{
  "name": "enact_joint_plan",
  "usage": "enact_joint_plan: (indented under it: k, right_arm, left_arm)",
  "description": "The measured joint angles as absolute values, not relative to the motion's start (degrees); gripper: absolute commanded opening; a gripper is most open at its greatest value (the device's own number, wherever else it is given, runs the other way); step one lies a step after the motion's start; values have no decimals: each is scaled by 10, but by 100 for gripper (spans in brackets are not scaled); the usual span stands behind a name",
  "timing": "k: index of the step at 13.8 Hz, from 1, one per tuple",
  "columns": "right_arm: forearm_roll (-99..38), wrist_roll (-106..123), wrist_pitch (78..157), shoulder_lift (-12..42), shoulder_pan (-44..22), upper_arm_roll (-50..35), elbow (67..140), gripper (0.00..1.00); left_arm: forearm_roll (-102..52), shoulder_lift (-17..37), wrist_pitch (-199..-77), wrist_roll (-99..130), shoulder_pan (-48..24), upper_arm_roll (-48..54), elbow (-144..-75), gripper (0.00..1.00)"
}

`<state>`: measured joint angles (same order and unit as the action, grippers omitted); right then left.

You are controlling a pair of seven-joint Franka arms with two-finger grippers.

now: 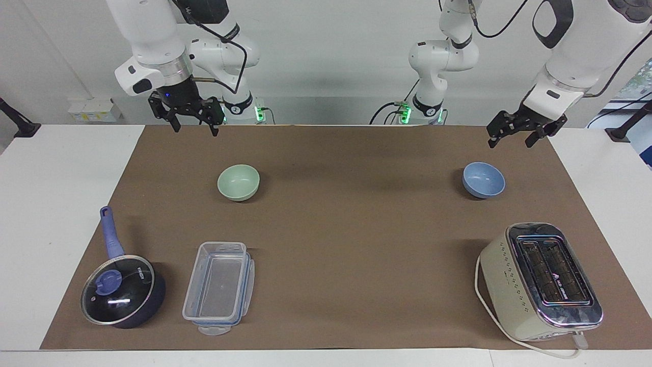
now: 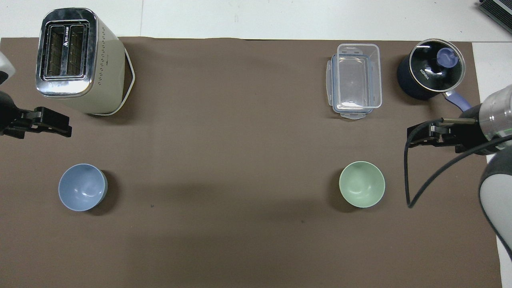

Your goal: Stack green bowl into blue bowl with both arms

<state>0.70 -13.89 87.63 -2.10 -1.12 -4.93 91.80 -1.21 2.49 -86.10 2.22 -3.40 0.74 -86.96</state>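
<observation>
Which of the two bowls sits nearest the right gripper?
The green bowl, toward the right arm's end of the mat. The right gripper hangs close by it, while the blue bowl sits at the left arm's end, by the toaster.

The small pale mint-green bowl (image 1: 238, 182) sits on the brown mat (image 1: 356, 229) toward the right arm's end of the table, the periwinkle-blue bowl (image 1: 483, 179) toward the left arm's end, well apart, level with each other. Farther from the robots than the green bowl lies the clear plastic lidded container (image 1: 219, 288), with the dark glass-lidded pot with a blue handle (image 1: 122, 290) beside it. The cream two-slot toaster (image 1: 540, 280) stands farther out than the blue bowl.
</observation>
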Motion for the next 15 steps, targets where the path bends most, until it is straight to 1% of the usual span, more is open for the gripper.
enact_joint_plan:
  k: [10, 15]
  right_arm:
    - [7, -139, 876, -21, -11, -49, 918, 100]
    - [7, -129, 877, -21, -11, -49, 918, 100]
  left_arm:
    - [-12, 23, -871, -4, -30, 5, -885, 100]
    - [-12, 23, -912, -70, 12, 3, -918, 100]
